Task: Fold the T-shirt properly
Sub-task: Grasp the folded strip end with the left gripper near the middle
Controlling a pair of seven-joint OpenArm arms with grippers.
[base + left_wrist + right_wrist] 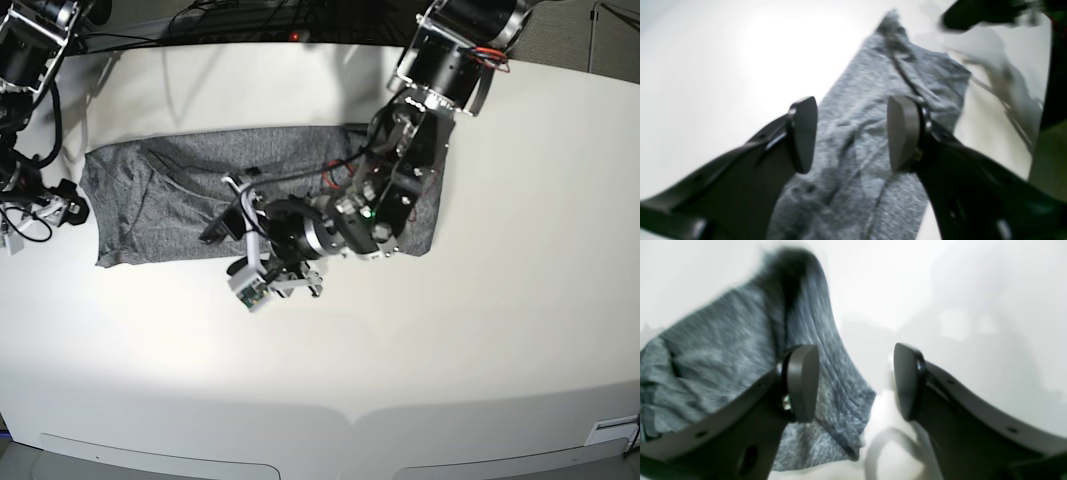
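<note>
The charcoal-grey T-shirt point(160, 195) lies spread flat and wrinkled across the back half of the white table point(450, 350). My left gripper point(228, 208) hangs over the middle of the shirt, pointing towards its left end. In the left wrist view it point(853, 133) is open and empty, with the shirt's fabric point(867, 83) below the gap. My right gripper point(70, 207) is at the shirt's left edge. In the right wrist view it point(855, 383) is open and empty, with a shirt edge point(723, 346) under its left finger and bare table under the right one.
The left arm point(420, 130) reaches in from the back right and covers the shirt's right part. The right arm point(20, 60) stands at the back left. Cables point(250, 20) run along the table's far edge. The table's front edge point(350, 425) is rounded.
</note>
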